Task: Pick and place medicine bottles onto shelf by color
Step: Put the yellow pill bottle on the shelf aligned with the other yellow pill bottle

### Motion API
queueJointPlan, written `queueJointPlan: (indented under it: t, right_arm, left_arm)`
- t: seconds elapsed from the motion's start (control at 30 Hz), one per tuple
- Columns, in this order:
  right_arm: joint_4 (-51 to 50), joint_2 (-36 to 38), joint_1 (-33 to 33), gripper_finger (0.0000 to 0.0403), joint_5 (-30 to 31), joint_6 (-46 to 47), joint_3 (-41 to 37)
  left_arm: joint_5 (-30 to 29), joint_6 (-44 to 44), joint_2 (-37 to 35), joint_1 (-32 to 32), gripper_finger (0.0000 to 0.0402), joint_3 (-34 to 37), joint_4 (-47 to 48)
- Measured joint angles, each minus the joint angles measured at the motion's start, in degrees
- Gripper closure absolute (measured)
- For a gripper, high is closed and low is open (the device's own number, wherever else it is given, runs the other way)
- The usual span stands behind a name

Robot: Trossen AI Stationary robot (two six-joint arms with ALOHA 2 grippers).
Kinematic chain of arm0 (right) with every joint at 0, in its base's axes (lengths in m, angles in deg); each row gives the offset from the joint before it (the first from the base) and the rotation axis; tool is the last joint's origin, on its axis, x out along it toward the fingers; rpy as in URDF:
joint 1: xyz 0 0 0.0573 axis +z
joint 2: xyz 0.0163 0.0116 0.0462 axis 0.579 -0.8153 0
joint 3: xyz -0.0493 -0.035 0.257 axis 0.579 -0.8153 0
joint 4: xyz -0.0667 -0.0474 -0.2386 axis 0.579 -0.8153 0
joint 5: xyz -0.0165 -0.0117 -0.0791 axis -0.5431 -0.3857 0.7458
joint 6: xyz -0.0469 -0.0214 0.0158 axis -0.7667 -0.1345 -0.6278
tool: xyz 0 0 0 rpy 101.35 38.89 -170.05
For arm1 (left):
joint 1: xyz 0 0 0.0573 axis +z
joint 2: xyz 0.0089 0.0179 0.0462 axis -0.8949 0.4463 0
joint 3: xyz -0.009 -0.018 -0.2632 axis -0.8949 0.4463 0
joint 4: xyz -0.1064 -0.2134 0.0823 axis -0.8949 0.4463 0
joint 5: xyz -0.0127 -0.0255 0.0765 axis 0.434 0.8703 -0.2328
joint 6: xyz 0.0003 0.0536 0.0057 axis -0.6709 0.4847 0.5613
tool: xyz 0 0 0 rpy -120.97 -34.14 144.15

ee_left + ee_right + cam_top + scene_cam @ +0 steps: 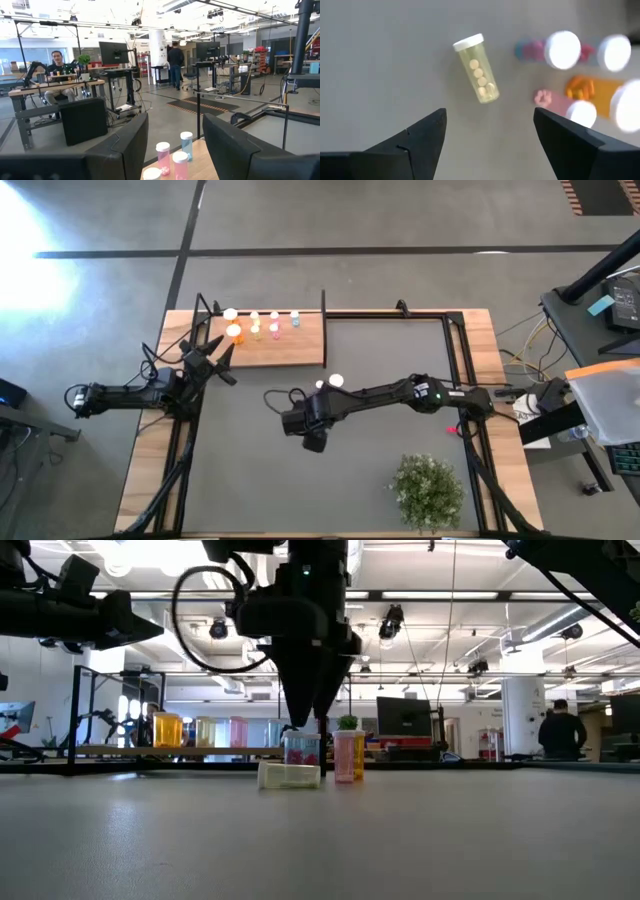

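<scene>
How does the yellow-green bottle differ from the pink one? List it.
The yellow-green bottle lies on its side; the pink bottle stands upright. The yellow-green bottle lies apart from the others; the pink bottle stands beside an orange bottle. Both have white caps.

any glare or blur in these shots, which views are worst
High view: strong white glare washes out the floor at upper left. Right wrist view: the lying yellow-green bottle is sharp, while the white-capped bottles beside it are blurred. Low view: the near table is soft. Left wrist view: bright ceiling lights bleach the top.
</scene>
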Motion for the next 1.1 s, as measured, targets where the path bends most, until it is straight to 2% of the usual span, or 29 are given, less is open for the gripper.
queueJointPlan:
  t: [0.17,0.37,0.6,1.1]
  right_arm:
    - [0.83,0.0,-1.03,0.0117,-0.09,-12.95,-0.09]
    - [4.18,0.0,-2.97,0.0118,-2.7,-20.48,-0.9]
    - [5.51,-2.3,-4.26,0.0118,-6.14,-24.24,-1.11]
    - [13.25,-2.51,-4.65,0.0118,-6.42,-28.49,-6.76]
  left_arm:
    - [0.0,0.01,0.01,0.0,0.0228,0.01,-0.01]
    - [0.0,0.0,0.01,0.01,0.0228,0.01,0.01]
    - [0.0,0.0,0.01,-0.01,0.0228,0.01,-0.01]
    - [0.0,0.0,0.0,0.0,0.0228,0.0,0.03]
